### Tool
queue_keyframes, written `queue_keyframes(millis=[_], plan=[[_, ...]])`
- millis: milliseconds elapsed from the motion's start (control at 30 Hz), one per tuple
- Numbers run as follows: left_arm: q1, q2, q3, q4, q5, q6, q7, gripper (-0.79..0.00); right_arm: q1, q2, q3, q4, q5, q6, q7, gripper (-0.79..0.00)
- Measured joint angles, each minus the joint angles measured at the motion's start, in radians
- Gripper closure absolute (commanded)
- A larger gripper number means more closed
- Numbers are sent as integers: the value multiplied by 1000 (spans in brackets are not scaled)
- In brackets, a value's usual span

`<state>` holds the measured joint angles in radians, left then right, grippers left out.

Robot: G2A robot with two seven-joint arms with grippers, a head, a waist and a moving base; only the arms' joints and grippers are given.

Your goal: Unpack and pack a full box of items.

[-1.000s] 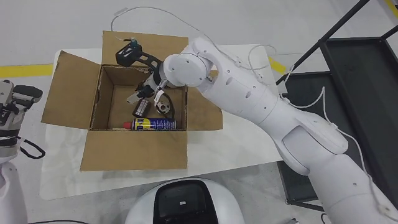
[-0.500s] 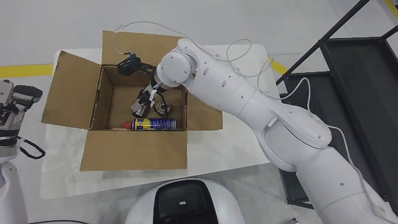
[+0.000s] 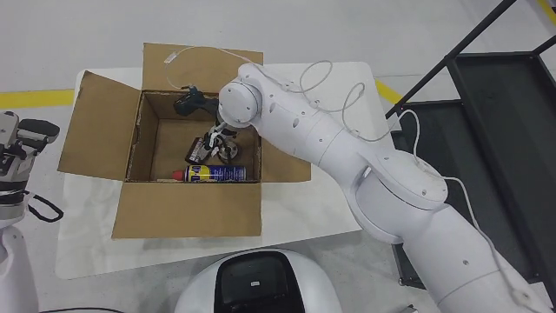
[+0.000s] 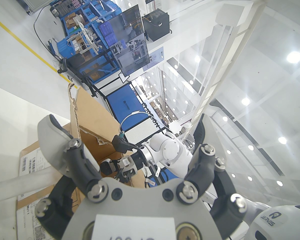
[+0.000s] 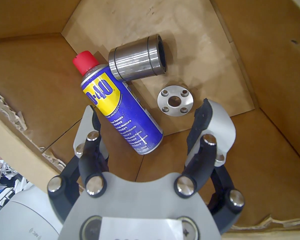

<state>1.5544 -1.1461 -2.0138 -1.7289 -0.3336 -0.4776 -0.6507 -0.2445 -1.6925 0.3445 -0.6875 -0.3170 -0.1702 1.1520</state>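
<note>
Spray can point(image 5: 120, 101), cylinder point(image 5: 137, 59), flange point(image 5: 175, 100) in box point(image 5: 27, 8) — cylinder against can.

Grey floor point(image 3: 365, 9) with yellow line point(image 3: 35, 98), black metal rack point(image 3: 491, 113) beside white table point(image 3: 87, 230).

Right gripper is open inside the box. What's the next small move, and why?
Probably close the right gripper on the flange disc: the gripper is already low in the box, and its jaws have begun to close.
</note>
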Motion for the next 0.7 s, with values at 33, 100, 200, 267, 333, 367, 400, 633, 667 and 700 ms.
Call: queue_keyframes(millis=[33, 100, 200, 267, 333, 367, 400, 633, 667, 700], plan=[[0, 0, 0, 0, 0, 0, 0, -785, -1, -3, -5, 2, -11, -9, -3, -653], [0, 0, 0, 0, 0, 0, 0, -785, -4, -9, -17, 9, -40, -25, -3, -631], [0, 0, 0, 0, 0, 0, 0, -785, -6, -17, -26, 27, -70, -16, 12, -588], [0, 0, 0, 0, 0, 0, 0, -785, -5, -22, -26, 37, -78, -7, 18, -563], [0, 0, 0, 0, 0, 0, 0, -785, -3, -27, -26, 47, -90, 0, 21, -468], [0, 0, 0, 0, 0, 0, 0, -785, -3, -30, -28, 51, -95, 3, 23, -434], [0, 0, 0, 0, 0, 0, 0, -785, -3, -34, -29, 57, -101, 7, 25, -413], [0, 0, 0, 0, 0, 0, 0, -785, -12, -63, -37, 96, -126, 24, 29, -422], [0, 0, 0, 0, 0, 0, 0, -785, -14, -66, -37, 100, -126, 22, 28, -440], [0, 0, 0, 0, 0, 0, 0, -785, -17, -72, -38, 106, -127, 19, 26, -477]])
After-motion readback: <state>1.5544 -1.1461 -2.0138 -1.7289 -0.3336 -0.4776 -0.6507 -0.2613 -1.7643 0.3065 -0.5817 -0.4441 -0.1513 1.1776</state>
